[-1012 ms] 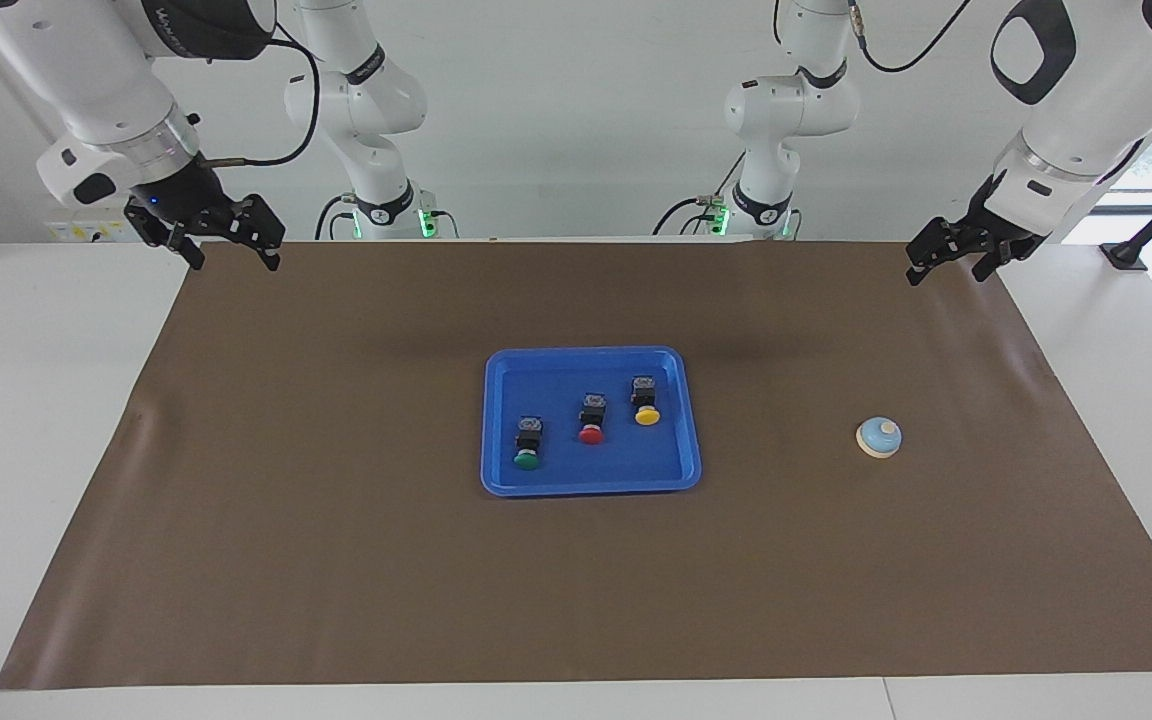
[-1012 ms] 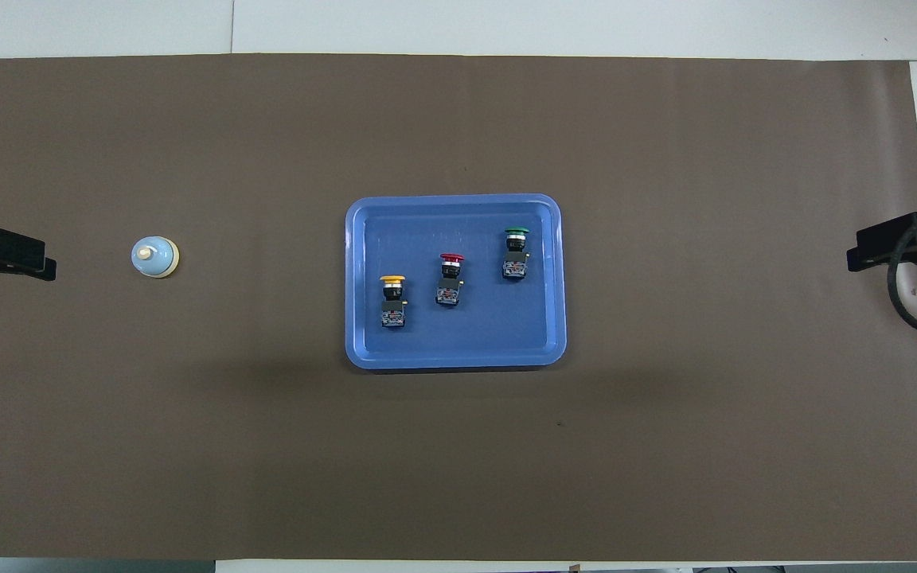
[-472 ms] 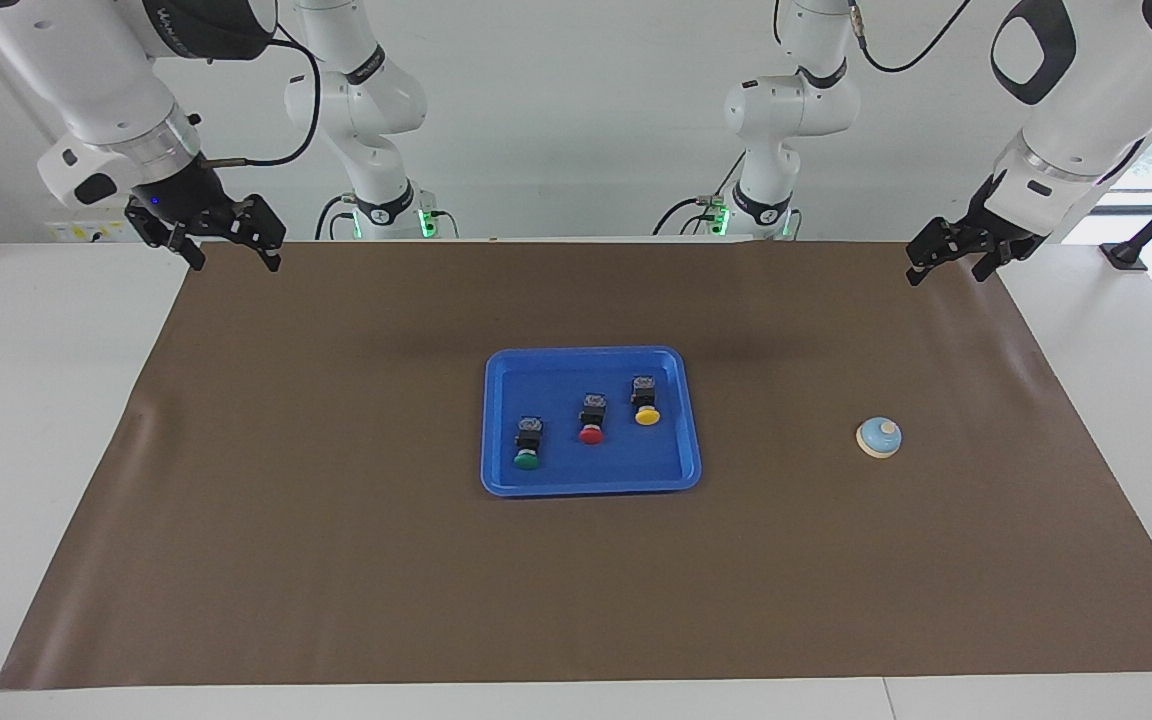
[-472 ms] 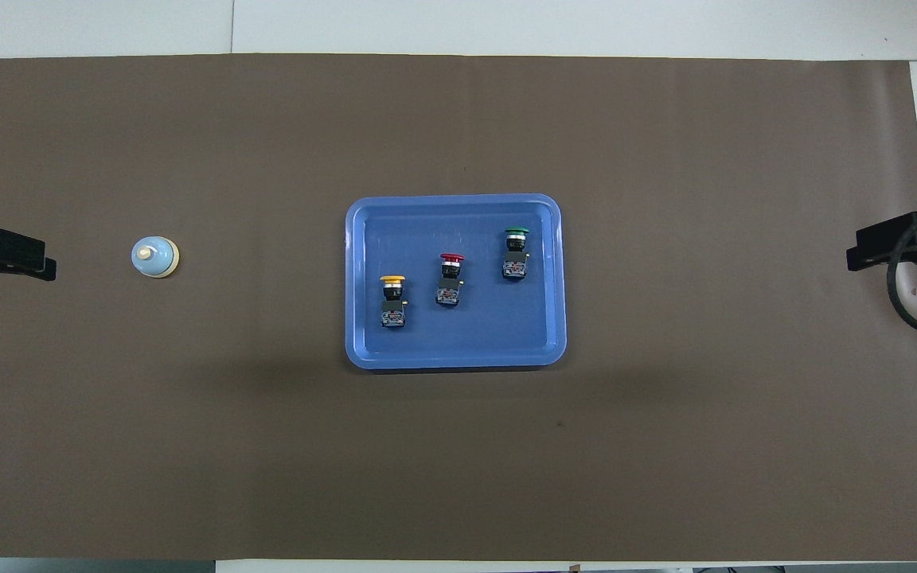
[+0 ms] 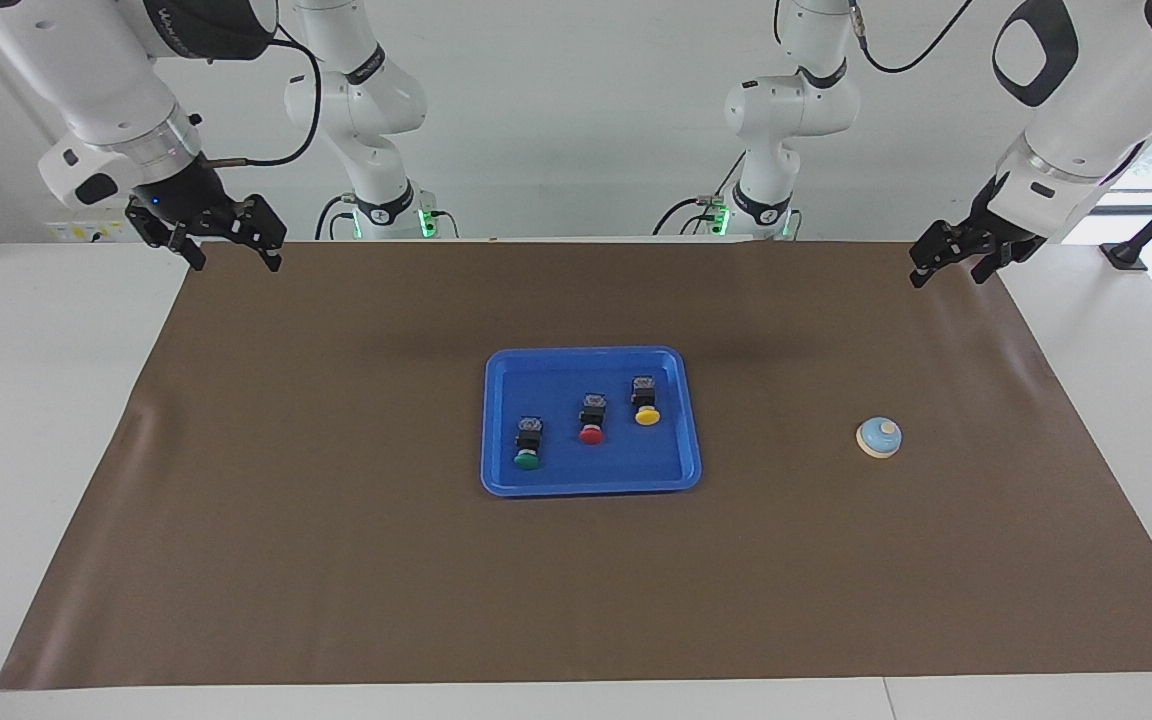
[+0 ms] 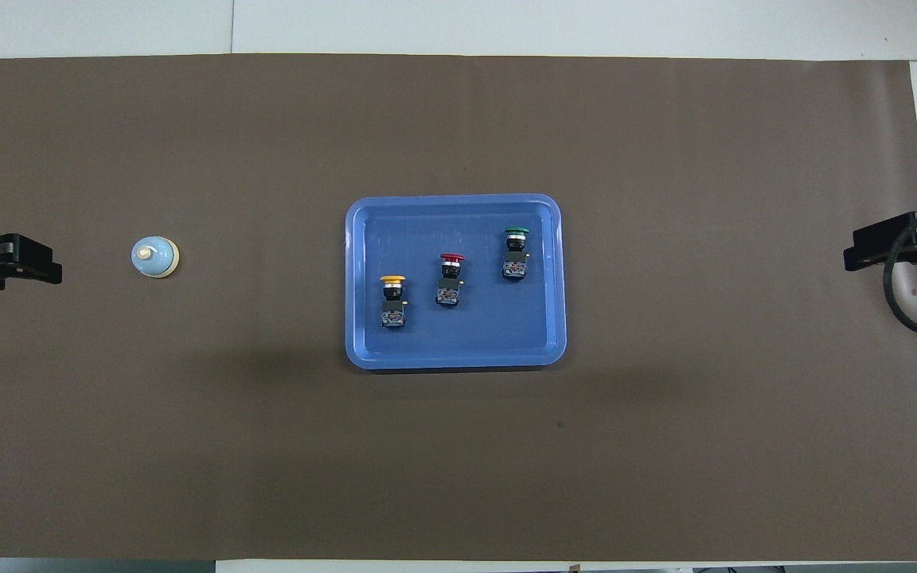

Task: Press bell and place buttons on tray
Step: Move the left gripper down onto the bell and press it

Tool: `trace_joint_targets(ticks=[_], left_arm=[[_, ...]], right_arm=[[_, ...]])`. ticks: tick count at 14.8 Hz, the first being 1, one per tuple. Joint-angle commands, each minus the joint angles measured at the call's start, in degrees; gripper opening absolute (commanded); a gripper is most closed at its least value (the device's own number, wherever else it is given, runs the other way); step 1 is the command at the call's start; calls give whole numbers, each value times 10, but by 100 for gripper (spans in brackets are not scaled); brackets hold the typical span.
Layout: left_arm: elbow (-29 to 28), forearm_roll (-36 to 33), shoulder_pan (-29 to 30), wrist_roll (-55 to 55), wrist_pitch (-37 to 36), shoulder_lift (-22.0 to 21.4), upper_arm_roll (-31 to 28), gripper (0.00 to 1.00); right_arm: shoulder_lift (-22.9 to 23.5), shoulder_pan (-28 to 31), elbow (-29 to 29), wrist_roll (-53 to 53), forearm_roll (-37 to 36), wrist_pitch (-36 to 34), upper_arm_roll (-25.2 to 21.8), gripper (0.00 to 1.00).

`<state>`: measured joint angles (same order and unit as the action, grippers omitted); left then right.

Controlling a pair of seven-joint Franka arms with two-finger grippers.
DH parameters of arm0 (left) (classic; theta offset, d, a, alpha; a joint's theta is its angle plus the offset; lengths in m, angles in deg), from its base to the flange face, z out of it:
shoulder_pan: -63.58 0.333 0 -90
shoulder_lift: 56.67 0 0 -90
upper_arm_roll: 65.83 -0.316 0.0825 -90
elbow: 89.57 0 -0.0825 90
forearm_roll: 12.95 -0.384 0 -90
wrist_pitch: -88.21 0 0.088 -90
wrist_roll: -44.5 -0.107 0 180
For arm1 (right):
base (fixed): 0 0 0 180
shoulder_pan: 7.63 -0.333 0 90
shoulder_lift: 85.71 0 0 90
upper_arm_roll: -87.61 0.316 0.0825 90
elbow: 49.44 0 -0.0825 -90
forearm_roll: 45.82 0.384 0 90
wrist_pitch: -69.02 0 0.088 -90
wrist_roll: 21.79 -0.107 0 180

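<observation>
The blue tray (image 5: 506, 470) (image 6: 458, 344) lies mid-table with three buttons lying in it: green (image 5: 527, 444) (image 6: 516, 253), red (image 5: 591, 420) (image 6: 449, 278) and yellow (image 5: 646, 402) (image 6: 392, 301). The light-blue bell (image 5: 879, 437) (image 6: 154, 258) stands alone on the mat toward the left arm's end. My left gripper (image 5: 948, 268) (image 6: 29, 269) hangs in the air over the mat's edge at that end, apart from the bell, its fingers apart and holding nothing. My right gripper (image 5: 234, 255) (image 6: 872, 248) waits open and empty above the mat's other end.
A brown mat (image 5: 336, 560) covers most of the white table (image 5: 46, 400). Two further white arms (image 5: 376, 120) stand at the robots' edge of the table. A black cable (image 6: 908, 306) loops beside the right gripper.
My left gripper's fingers have drawn closer together and it has shifted slightly toward the bell. Tray, buttons, bell and right arm have not moved.
</observation>
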<state>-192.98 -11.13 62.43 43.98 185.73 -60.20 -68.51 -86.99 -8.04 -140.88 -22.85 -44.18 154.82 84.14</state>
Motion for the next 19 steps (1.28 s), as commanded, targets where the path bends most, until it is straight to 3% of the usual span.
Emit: trace_joint_targets(ticks=[1, 8, 13, 19], left_arm=[[-77, -1, 12, 3, 80, -24, -1, 0], [-76, -1, 18, 3, 201, 100, -1, 0], [-77, -1, 13, 2, 241, 141, 0, 0], [-102, -1, 12, 2, 304, 156, 0, 0]], right_arm=[[0, 2, 0, 11, 3, 5, 2, 100], [0, 2, 0, 10, 3, 5, 4, 100], [0, 2, 0, 8, 3, 5, 6, 100], [0, 1, 0, -1, 3, 6, 8, 100]])
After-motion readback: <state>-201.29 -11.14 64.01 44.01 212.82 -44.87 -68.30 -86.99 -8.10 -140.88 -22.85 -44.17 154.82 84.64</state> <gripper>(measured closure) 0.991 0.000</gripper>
